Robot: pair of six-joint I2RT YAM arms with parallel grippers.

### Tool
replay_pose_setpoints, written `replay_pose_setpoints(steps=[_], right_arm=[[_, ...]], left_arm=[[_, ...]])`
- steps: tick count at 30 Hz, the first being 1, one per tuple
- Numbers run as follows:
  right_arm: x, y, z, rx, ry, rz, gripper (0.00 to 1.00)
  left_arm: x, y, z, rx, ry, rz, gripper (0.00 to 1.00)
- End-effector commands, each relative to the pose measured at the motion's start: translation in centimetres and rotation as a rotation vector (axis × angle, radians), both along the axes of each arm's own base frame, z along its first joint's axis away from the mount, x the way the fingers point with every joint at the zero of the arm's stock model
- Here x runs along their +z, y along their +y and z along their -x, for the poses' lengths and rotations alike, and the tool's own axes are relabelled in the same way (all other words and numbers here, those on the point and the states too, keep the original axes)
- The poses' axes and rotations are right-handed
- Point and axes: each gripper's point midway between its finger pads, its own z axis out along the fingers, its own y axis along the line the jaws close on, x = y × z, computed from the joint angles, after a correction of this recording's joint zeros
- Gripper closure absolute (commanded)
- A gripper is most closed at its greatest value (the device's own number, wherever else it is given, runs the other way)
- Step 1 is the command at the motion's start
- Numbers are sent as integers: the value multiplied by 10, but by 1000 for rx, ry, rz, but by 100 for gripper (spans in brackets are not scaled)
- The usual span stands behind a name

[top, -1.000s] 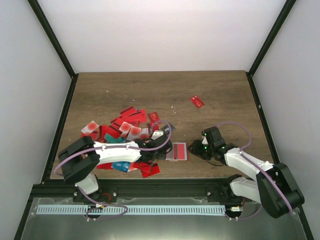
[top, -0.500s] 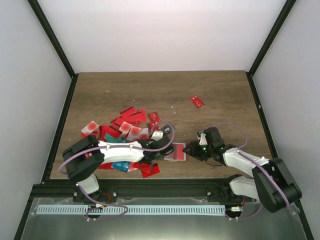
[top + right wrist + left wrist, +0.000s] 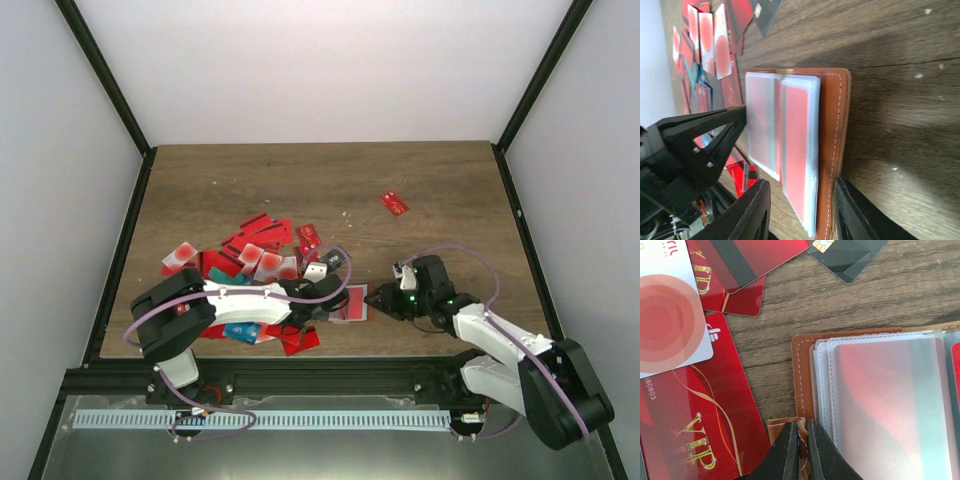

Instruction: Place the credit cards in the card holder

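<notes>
Many credit cards (image 3: 255,262) lie heaped left of centre; the card holder (image 3: 352,303) lies open at lower centre. Our left gripper (image 3: 801,429) pinches its leather edge; our right gripper (image 3: 801,184) straddles it, half-open. We judge we're bracing it; next, its right half must be folded over.

A: Item one?
B: Card holder (image 3: 352,302), tan-brown stitched leather, lying open with its right half being lifted, at 5 o'clock from the middle of the table (image 3: 440,190); its clear sleeves are fanned and red shows through them.
A: Item two?
B: Credit cards (image 3: 262,262) in a loose overlapping heap at 8 o'clock, mostly red, some white with a red disc, a few blue or black – one red stray (image 3: 394,203) at 2 o'clock.
</notes>
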Motion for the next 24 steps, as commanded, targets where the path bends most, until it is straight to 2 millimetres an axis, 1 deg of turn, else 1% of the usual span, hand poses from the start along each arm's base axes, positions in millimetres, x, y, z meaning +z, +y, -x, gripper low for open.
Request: replay_pose_setpoints(steps=[1, 5, 11, 15, 19, 22, 24], right_arm=[[23, 10, 1, 34, -29, -80, 63], [31, 17, 3, 71, -45, -130, 63], [49, 27, 4, 122, -92, -191, 63], [59, 39, 8, 175, -116, -235, 63], [62, 50, 12, 209, -127, -258, 62], [56, 56, 10, 216, -113, -252, 62], [50, 60, 8, 219, -98, -251, 63]], left_arm=[[-4, -19, 3, -24, 25, 62, 96], [-1, -23, 4, -31, 24, 90, 96], [2, -29, 6, -47, 31, 125, 96], [2, -32, 8, -52, 35, 154, 96], [3, -37, 11, -58, 48, 214, 96], [4, -43, 16, -67, 71, 289, 96], [4, -42, 17, -58, 75, 323, 96]])
